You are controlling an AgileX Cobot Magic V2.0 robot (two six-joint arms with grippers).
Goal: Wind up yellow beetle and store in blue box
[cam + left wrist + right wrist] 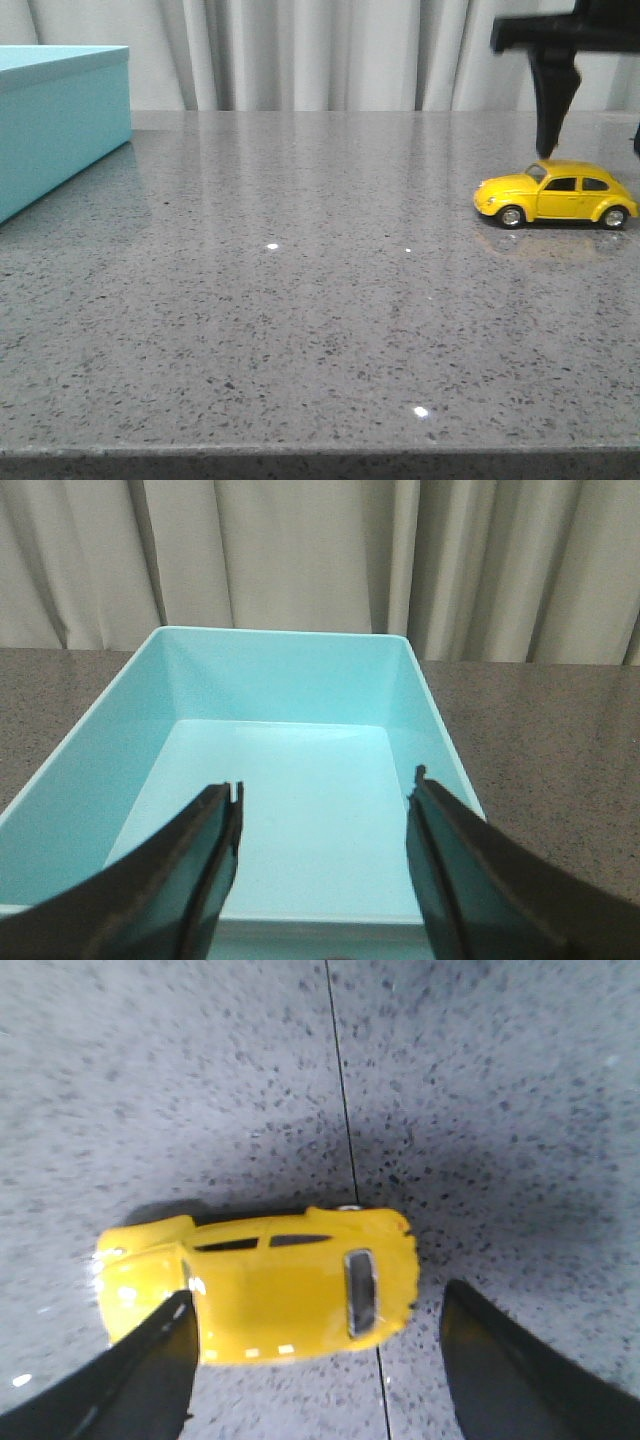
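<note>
The yellow beetle (556,196) stands on its wheels at the right of the grey speckled table, nose to the left. My right gripper (595,150) hangs open just above it; one finger (553,95) points down at its roof. In the right wrist view the beetle (265,1285) lies between the spread fingers (150,1365), seen from above, untouched. The blue box (55,120) stands at the far left. My left gripper (325,790) is open and empty above the box's open, empty inside (280,780).
Pale curtains (320,50) hang behind the table. A thin dark seam (345,1130) runs across the tabletop under the beetle. The table's front edge (320,455) runs along the bottom of the front view.
</note>
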